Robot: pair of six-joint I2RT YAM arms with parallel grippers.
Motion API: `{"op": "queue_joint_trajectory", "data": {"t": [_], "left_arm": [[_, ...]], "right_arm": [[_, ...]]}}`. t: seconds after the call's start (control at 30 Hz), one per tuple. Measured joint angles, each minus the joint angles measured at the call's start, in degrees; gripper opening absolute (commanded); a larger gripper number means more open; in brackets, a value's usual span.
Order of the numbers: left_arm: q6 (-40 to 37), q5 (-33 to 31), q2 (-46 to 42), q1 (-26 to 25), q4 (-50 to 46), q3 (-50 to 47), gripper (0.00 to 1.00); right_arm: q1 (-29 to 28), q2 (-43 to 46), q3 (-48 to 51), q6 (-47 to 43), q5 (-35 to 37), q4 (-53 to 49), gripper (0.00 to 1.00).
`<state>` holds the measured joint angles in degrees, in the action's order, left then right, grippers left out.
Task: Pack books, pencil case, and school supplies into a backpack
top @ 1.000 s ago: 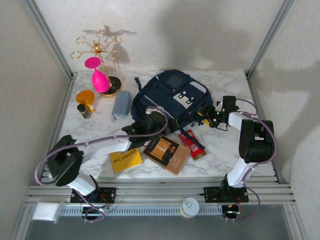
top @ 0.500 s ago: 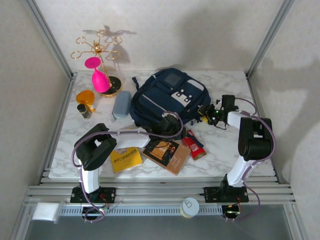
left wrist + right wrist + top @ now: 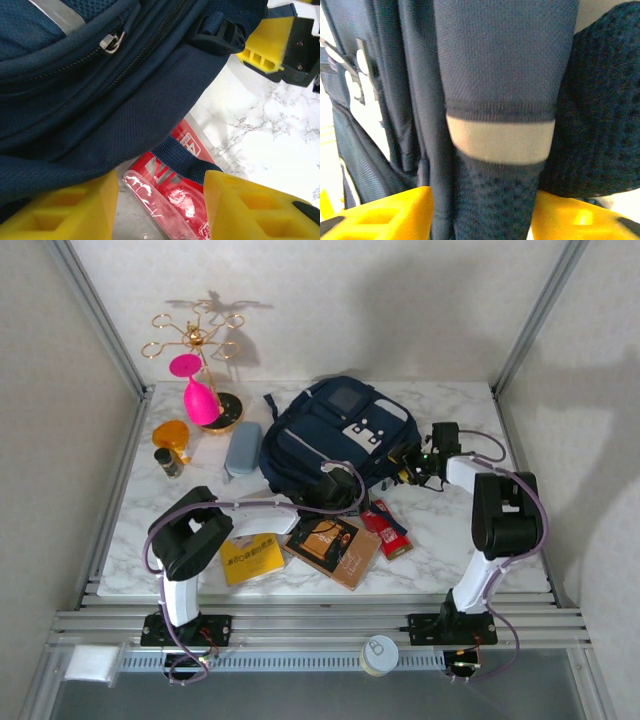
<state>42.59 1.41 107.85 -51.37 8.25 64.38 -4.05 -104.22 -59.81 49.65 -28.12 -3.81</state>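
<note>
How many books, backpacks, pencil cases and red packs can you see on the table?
books: 2, the yellow book and the brown-black book
backpack: 1
pencil case: 1
red pack: 1
Total: 5

Matt, coarse-woven cloth on the backpack [image 3: 100, 100], open mesh on its strap [image 3: 495, 200]; glossy clear plastic over the red pack [image 3: 172, 197]; smooth marbled tabletop [image 3: 450, 530]; shiny gold metal rack [image 3: 195, 335].
</note>
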Motion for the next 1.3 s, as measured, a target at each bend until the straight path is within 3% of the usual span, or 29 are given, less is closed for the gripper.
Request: {"op": "queue_joint_trajectory", "data": {"t": [0.2, 0.37, 0.67, 0.97, 1.13, 1.3], "left_arm": [[-1.0, -1.5, 0.0, 1.5, -1.0, 0.0, 0.48], [-2.4, -1.4, 0.0, 3.1, -1.3, 0.0, 0.46], [-5.6, -1.4, 0.9, 8.3, -3.1, 3.1, 0.44], [-8.8, -1.2, 1.4, 12.3, -2.5, 9.4, 0.49], [-9.9, -2.1, -10.1, 9.4, -0.7, -2.7, 0.50], [-12.2, -5.0, -16.7, 1.2, 3.8, -8.7, 0.50]], "right_arm": [[0.0, -1.9, -1.7, 0.3, -0.5, 0.6, 0.12], [0.0, -0.8, -0.2, 0.5, -2.0, 3.1, 0.00], [-0.3, 13.2, 11.5, 4.3, -1.9, 5.9, 0.00], [-3.1, 25.8, 19.6, 17.1, 1.5, 8.5, 0.00], [-4.1, 27.9, 21.2, 23.1, 4.5, 8.6, 0.00], [-4.9, 29.3, 21.2, 26.4, 6.3, 8.8, 0.00]]}}
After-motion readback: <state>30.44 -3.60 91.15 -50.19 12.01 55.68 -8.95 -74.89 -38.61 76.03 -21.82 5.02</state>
